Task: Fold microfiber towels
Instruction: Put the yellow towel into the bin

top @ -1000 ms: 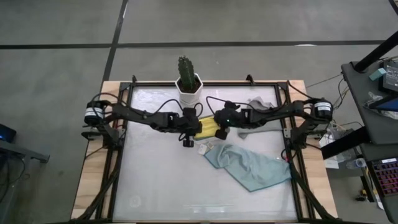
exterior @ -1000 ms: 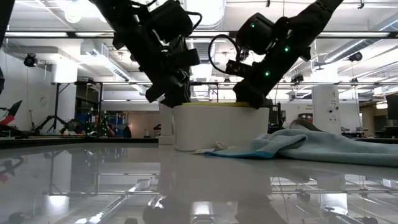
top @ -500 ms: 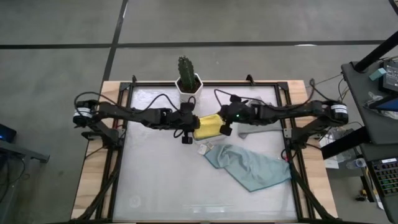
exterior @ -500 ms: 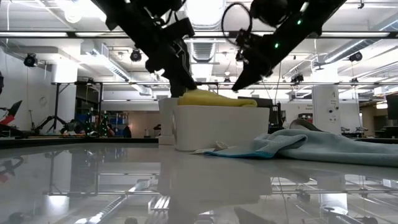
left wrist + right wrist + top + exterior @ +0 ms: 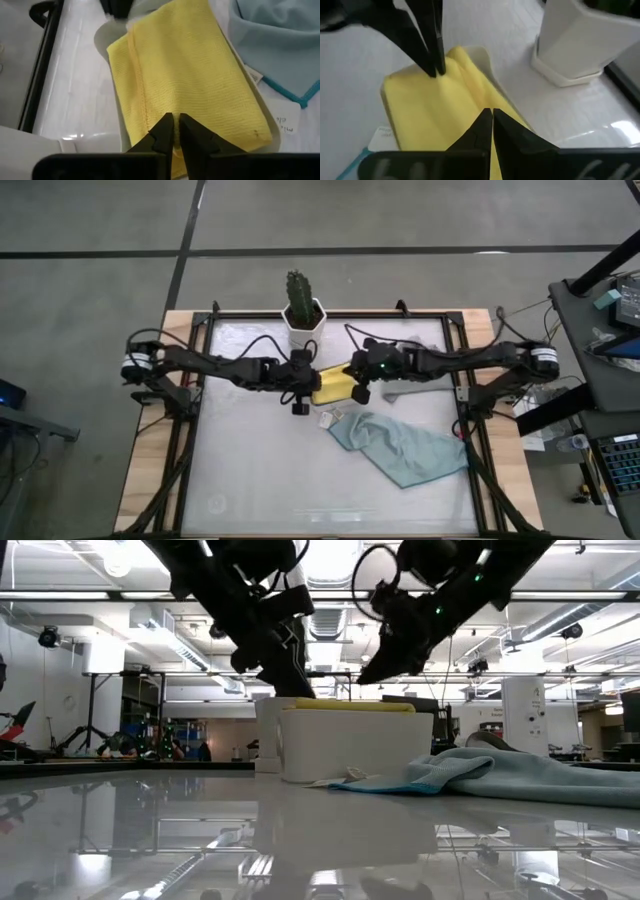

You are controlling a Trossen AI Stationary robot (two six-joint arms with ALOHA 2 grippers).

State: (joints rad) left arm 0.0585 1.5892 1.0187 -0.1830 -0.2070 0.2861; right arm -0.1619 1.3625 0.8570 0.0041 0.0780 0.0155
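Near the table's far edge, the folded yellow towel [image 5: 335,385] lies in the white tray [image 5: 345,740]. The left gripper [image 5: 173,131] pinches one end of it; the right gripper is raised above it, empty, fingers clenched. The pale teal towel [image 5: 400,447] lies crumpled toward the right edge.

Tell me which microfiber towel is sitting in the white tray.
The folded yellow microfiber towel lies in the white plastic tray, between both grippers. The pale teal microfiber towel lies crumpled on the table beside the tray, and the grey towel lies farther back.
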